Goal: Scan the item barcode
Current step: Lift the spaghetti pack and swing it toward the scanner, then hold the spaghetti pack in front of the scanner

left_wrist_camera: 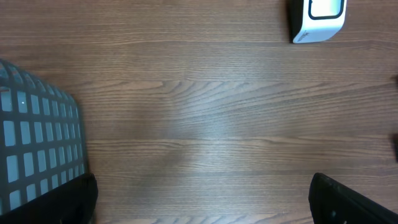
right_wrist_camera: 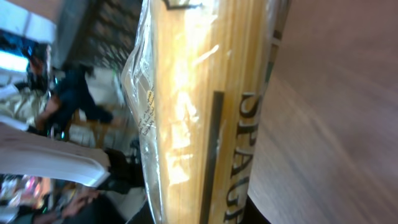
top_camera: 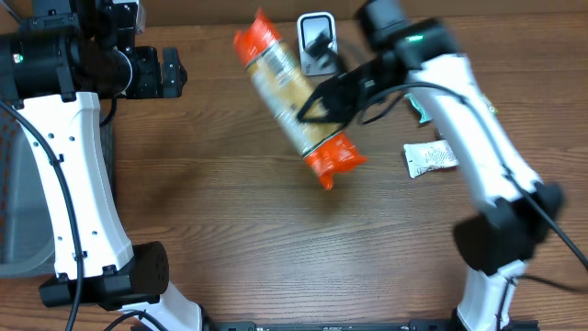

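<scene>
In the overhead view the right gripper (top_camera: 319, 101) was clamped across a long pack of spaghetti (top_camera: 276, 74), its dark fingers closed on the pack's lower half, just above the orange end. The pack sat toward 12 o'clock of the table (top_camera: 276, 239) and lay tilted, with one orange end pointing to 11 o'clock and the other to 5 o'clock. It appeared to be lifted off the wood. The scanner (top_camera: 317, 41), a small white and black unit, stood at 12 o'clock near the table's far edge, just beside the pack at its 2 o'clock side. Whether the two touched could not be told.

From the right wrist the pack of spaghetti (right_wrist_camera: 186, 124) filled the middle of the view, clear film over pale strands with part of a printed name running along it. No barcode could be made out on the face that showed.

The left gripper (top_camera: 170, 74) hung at 10 o'clock, well apart from the pack, with its jaws spread wide and nothing between them. Its wrist view showed bare wood, the scanner (left_wrist_camera: 317, 18) at 1 o'clock and a grey basket (left_wrist_camera: 37, 143) at 8 o'clock.

A small white sachet (top_camera: 430, 158) lay on the table at 3 o'clock, beside the right arm.
</scene>
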